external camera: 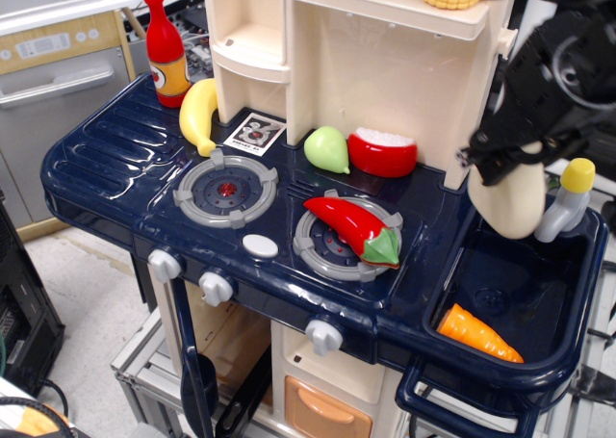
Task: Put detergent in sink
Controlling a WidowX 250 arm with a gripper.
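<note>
navy counter, banana, chili

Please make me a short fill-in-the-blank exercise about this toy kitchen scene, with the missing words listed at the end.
1. The pincer holds the detergent in the air above the ____.
2. Inside the sink lies an orange ____.
3. The red pepper lies across the ____ burner.
4. The banana lies just right of the red ____.

Missing words: sink; carrot; right; bottle
</note>
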